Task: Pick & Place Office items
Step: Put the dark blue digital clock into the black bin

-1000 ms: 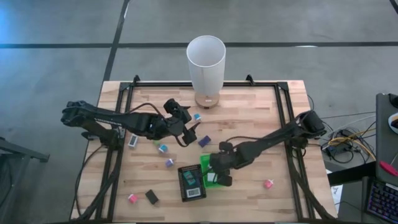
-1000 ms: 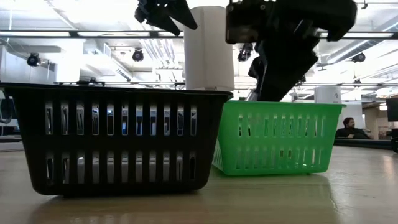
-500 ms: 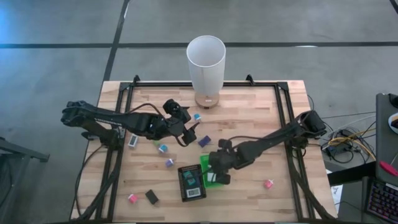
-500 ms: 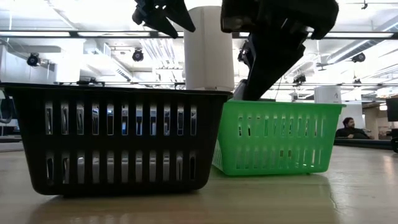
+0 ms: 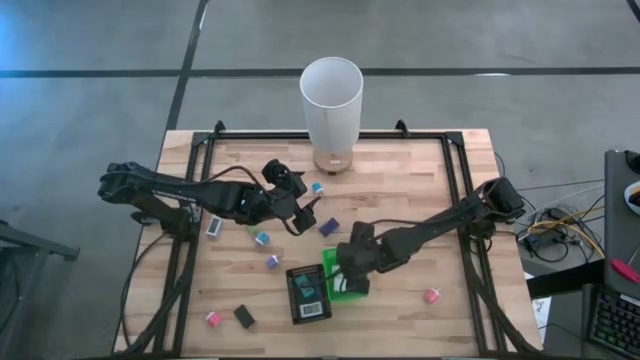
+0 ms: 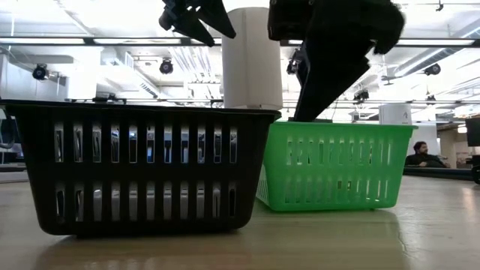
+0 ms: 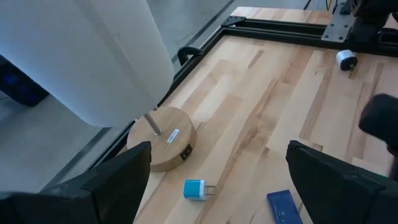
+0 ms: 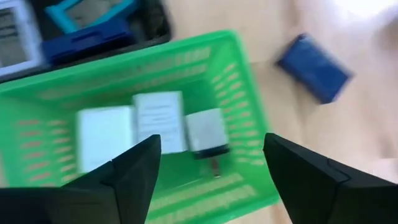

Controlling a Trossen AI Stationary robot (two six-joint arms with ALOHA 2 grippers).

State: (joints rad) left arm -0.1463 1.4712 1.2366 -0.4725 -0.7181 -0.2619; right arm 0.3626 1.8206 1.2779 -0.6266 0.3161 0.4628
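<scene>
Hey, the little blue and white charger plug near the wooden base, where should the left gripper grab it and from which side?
Grip the charger plug across its blocky blue and white body, coming straight down from above. It lies flat on the table with its prongs sticking out sideways, so the left gripper, open nearby, should probably close on the two flat sides, clear of the prongs.

Right gripper [image 5: 352, 282] poised over the green basket [image 5: 330, 262], fingers parted; left gripper [image 5: 303, 216] open beyond it.

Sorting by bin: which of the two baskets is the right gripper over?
The green basket, beside the black basket; the open right gripper hangs above its white blocks.
</scene>
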